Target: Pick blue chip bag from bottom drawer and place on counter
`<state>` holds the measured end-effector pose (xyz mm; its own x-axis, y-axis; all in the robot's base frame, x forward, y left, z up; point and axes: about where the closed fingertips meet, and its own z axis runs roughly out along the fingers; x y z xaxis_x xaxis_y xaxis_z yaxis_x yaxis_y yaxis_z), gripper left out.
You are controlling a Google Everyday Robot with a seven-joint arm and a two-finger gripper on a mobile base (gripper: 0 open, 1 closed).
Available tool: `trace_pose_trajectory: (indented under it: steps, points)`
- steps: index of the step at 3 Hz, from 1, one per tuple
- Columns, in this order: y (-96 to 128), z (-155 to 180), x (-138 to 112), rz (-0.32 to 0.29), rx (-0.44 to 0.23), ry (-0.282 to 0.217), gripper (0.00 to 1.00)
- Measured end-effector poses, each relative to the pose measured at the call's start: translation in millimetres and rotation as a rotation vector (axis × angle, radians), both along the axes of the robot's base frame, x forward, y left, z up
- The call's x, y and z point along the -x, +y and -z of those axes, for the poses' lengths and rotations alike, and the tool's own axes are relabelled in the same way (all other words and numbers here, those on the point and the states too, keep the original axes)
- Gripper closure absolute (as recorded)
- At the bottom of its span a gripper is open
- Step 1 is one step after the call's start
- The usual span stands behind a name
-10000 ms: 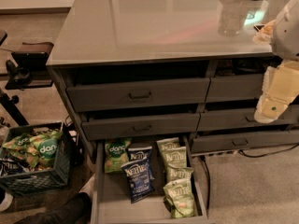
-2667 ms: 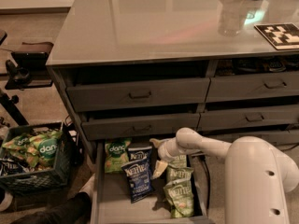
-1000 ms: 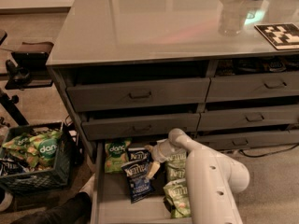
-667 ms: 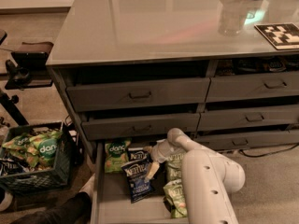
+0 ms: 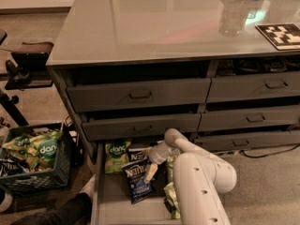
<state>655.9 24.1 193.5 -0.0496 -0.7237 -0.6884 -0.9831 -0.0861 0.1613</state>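
The bottom drawer [image 5: 97, 186] is pulled open under the grey cabinet. The blue chip bag [image 5: 136, 183], navy with a white Kettle label, lies flat in the middle of it. A second, darker blue Kettle bag [image 5: 137, 156] lies just behind it. My gripper [image 5: 150, 171] reaches down into the drawer from the right and hangs over the top right corner of the blue chip bag. My white arm [image 5: 201, 186] covers the drawer's right side. The counter [image 5: 154, 22] spans the cabinet above.
A green bag [image 5: 116, 155] lies at the drawer's back left, and pale green Kettle bags [image 5: 170, 201] show beside my arm. A black crate [image 5: 37, 161] of snack bags stands on the floor at left. A clear bottle [image 5: 232, 14] and a checkered tag [image 5: 282, 34] sit on the counter's right.
My arm has come down from beside the counter into the bottom drawer and has edged left until the gripper hangs over the blue chip bag. The bags have not moved.
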Motion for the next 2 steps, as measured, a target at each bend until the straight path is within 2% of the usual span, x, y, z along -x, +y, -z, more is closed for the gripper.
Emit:
trace_pose_trajectory:
  steps: [1, 2]
  points:
    - [4.6, 7.9, -1.8, -0.007, 0.017, 0.012, 0.03]
    - [4.6, 7.9, -1.8, -0.007, 0.017, 0.012, 0.22]
